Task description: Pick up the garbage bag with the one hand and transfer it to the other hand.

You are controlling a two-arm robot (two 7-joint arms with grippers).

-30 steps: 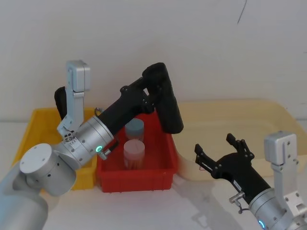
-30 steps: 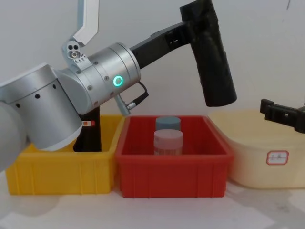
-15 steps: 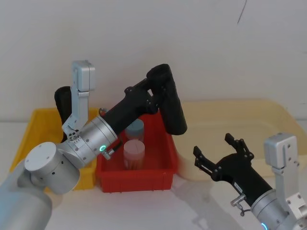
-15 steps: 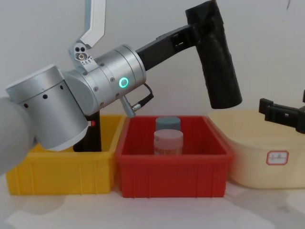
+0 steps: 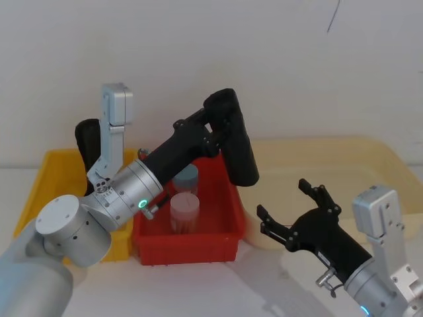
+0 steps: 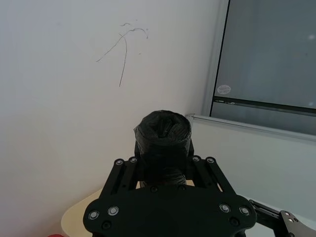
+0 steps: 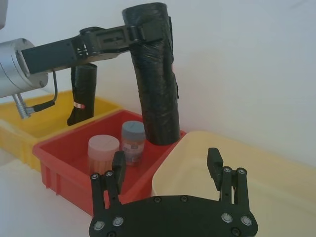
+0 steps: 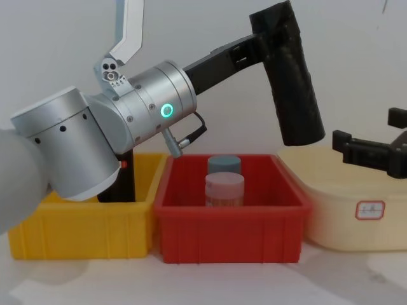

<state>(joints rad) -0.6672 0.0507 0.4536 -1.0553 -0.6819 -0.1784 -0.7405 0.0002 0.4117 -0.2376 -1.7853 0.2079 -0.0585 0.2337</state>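
**Item: black roll held aloft, receiving tool below and to its right**

1. Right tool (image 5: 291, 210). Nearest the robot, well above the tabletop (image 5: 198, 284), in front of the cream tub (image 5: 344, 153). Fingers spread wide, holding nothing, with the opening turned toward the roll.

2. Red bin (image 5: 188, 238). Just left of the right tool. It holds two jars, a pink-lidded one (image 5: 185, 208) in front and a grey-blue one (image 5: 186, 177) behind.

3. Garbage bag (image 5: 236, 148). In the air above the far right corner of the red bin, touching nothing below. Its long axis is near upright, with the lower end leaning toward the robot's right. It lies up, left and farther out from the right tool, well apart from it. The whole lower length hangs free.

4. Left tool (image 5: 213, 129). Clamped on the bag's upper end, its arm reaching in from the left.

5. Yellow bin (image 5: 46, 178). At the far left, with a second black roll (image 7: 83, 94), red-banded, standing in it. Not the task's item.

Judgement: the right tool is the arm that has to close the gap, and the free lower half is the place for it to take hold, its fingers crossing the roll's axis.

Views compared: the right wrist view shows the free lower length lined up beyond its open fingers. The chest view shows the height difference side-on. The left wrist view shows the roll's top end seated between the left tool's fingers (image 6: 121, 170), but not its lower end.
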